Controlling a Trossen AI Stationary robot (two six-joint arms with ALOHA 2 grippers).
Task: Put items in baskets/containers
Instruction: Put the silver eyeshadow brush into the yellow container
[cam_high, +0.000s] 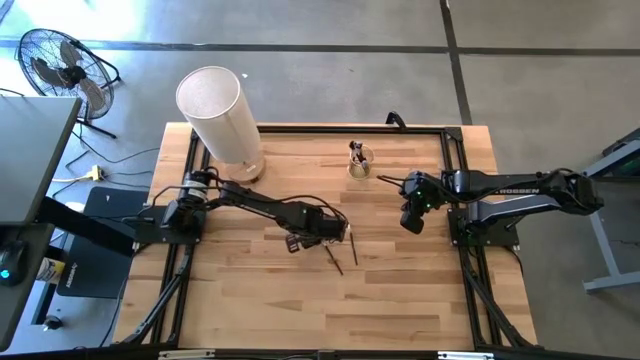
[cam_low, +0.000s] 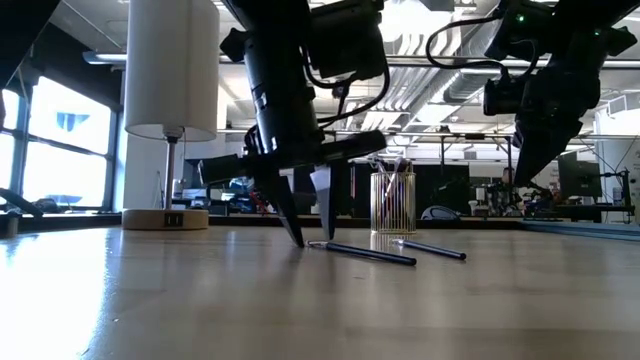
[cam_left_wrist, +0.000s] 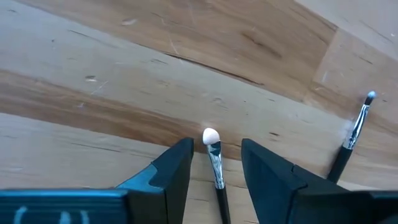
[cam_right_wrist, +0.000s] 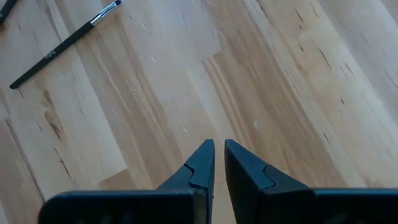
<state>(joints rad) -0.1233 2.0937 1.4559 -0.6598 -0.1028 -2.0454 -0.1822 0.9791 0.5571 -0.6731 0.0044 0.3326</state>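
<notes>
Tabletop: left claw (cam_left_wrist: 214, 163) (open) straddles brush (cam_left_wrist: 216, 167)

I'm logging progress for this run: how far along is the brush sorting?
Mostly done: several brushes already stand in the small gold wire cup. In hand: the open left gripper straddles a thin white-tipped makeup brush on the table. Left: that one and a second dark-handled brush. The right gripper waits, shut.

Open industrial lab—concrete floor (cam_high: 330, 25), exposed ceiling ducts (cam_low: 440, 60), floor fan (cam_high: 60, 70).
</notes>
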